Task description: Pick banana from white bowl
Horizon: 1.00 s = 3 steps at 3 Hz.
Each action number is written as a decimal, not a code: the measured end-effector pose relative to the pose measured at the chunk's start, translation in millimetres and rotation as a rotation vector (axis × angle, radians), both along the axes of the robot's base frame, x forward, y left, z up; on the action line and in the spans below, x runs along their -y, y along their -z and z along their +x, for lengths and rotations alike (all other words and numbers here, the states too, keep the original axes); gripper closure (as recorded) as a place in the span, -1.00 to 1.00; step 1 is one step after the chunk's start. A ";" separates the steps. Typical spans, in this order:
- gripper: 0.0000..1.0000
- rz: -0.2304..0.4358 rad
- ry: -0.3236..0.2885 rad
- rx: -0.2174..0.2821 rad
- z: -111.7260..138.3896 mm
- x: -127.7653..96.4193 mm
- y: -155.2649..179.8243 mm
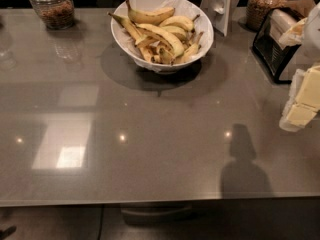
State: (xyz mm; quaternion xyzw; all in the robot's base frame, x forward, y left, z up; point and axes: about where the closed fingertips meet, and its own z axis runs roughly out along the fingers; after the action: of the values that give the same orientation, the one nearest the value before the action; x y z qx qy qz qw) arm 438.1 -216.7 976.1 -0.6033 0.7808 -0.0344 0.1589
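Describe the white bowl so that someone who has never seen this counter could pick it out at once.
Start on the grey countertop and look to its far middle, away from the gripper at the view's right edge. There sits the white bowl, heaped with bananas. Unlike the glass jars on either side, it is opaque and much wider.

We see a shiny, smooth grey table, a smooth round white bowl and, far right, a pale matt gripper.

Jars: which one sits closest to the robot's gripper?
The right jar, beside the black rack; the gripper hangs at the counter's right edge, far from the left jar.
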 end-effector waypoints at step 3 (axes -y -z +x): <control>-1.00 0.188 0.021 0.066 25.7 -22.8 -2.6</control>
State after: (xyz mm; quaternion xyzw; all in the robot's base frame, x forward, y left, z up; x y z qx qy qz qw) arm 463.8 -193.8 978.8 -0.5761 0.7812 0.0176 0.2401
